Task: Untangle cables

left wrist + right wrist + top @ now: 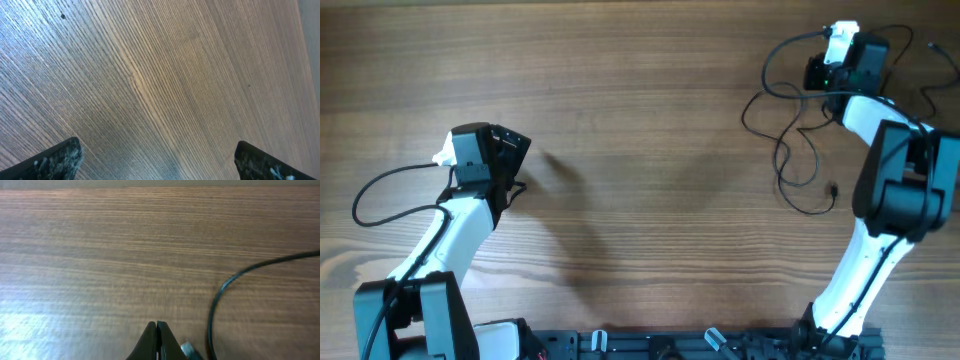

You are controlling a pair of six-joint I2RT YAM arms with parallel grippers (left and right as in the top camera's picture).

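The cables (798, 135) are thin black wires lying in loose loops and squiggles at the far right of the table. One strand (216, 307) curves past in the right wrist view, and a small silvery plug end (186, 348) sits right beside my right fingers. My right gripper (157, 330) is shut, and I see no wire between the fingers. In the overhead view it (818, 72) is at the upper edge of the cable loops. My left gripper (157, 157) is open and empty over bare wood, and in the overhead view it (512, 150) is far left of the cables.
The wooden table (650, 120) fills the view. The thicker black arm cable (380, 195) loops out to the left of the left arm. The right arm (895, 180) stands over the right side, next to the cable loops.
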